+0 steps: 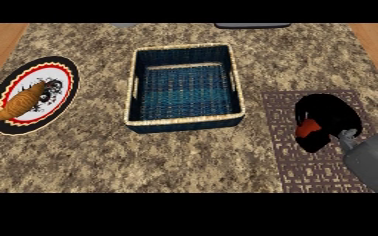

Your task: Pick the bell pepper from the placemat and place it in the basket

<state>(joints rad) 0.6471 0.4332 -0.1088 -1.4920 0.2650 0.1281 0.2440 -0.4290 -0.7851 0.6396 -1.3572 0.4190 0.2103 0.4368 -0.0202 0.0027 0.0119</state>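
A red-orange bell pepper (308, 126) lies on the brown patterned placemat (295, 170) at the right, mostly hidden. My right hand (328, 117) is over it with black fingers curled round the pepper; only a small patch of the pepper shows at the hand's left side. The blue woven basket (238, 87) with a pale rim stands in the middle of the counter, left of the placemat, and nothing lies in it. My left hand is out of view.
A round plate (63, 75) with a black, red and white rim sits at the left edge, with a brown croissant (22, 102) on it. Dark objects (251, 25) show at the counter's far edge. Speckled stone counter lies between basket and plate.
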